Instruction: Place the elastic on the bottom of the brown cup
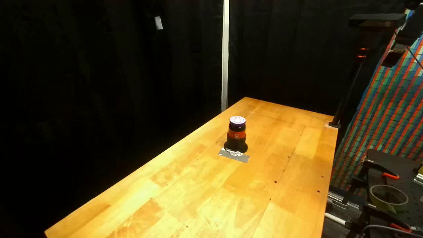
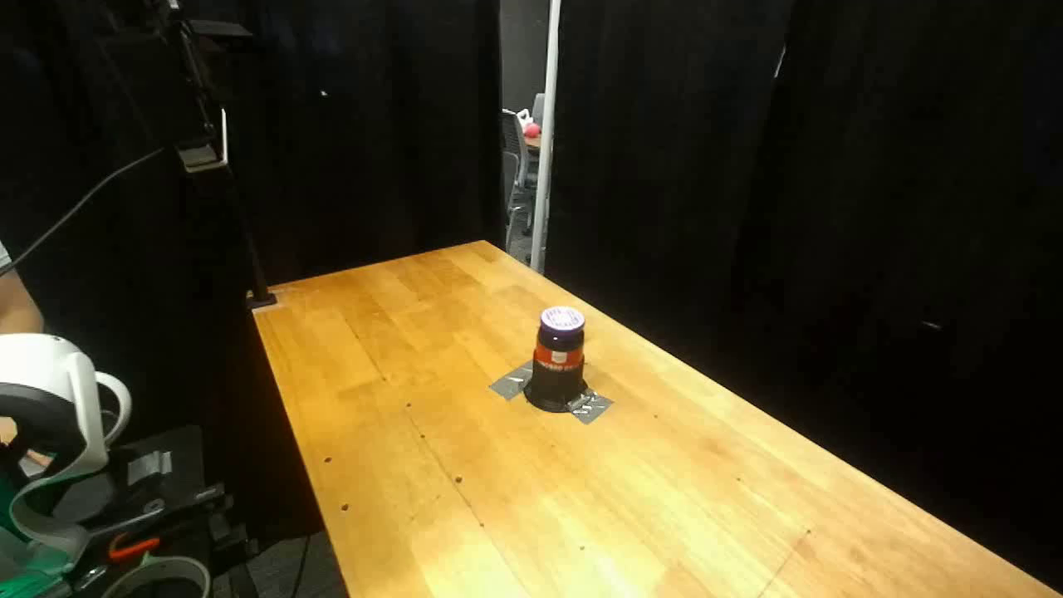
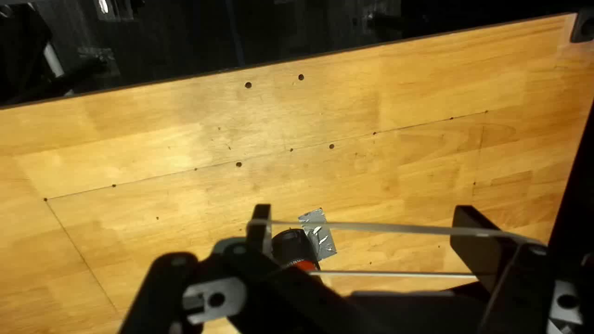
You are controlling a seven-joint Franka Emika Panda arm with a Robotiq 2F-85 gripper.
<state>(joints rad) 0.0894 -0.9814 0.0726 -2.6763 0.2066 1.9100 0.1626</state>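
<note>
The brown cup shows in both exterior views as a dark, jar-like cylinder with an orange band (image 1: 237, 134) (image 2: 558, 357) and a pale patterned top. It stands upright in a black base on the wooden table (image 1: 198, 185). In the wrist view the cup (image 3: 291, 248) is beyond and partly hidden by the left-hand finger. My gripper (image 3: 363, 218) is open, fingers wide apart. The elastic (image 3: 371, 227), a pale thin band, is stretched around both fingers, with two strands crossing the gap. The gripper is above the table, apart from the cup. Both exterior views show the gripper.
Silver tape (image 1: 233, 156) (image 2: 591, 407) (image 3: 320, 235) lies against the cup's base. A dark stand (image 1: 334, 125) (image 2: 262, 299) rises at a table corner. Black curtains hang behind the table. A side shelf holds a tape roll (image 1: 372, 195). A white headset (image 2: 50, 365) is beside the table.
</note>
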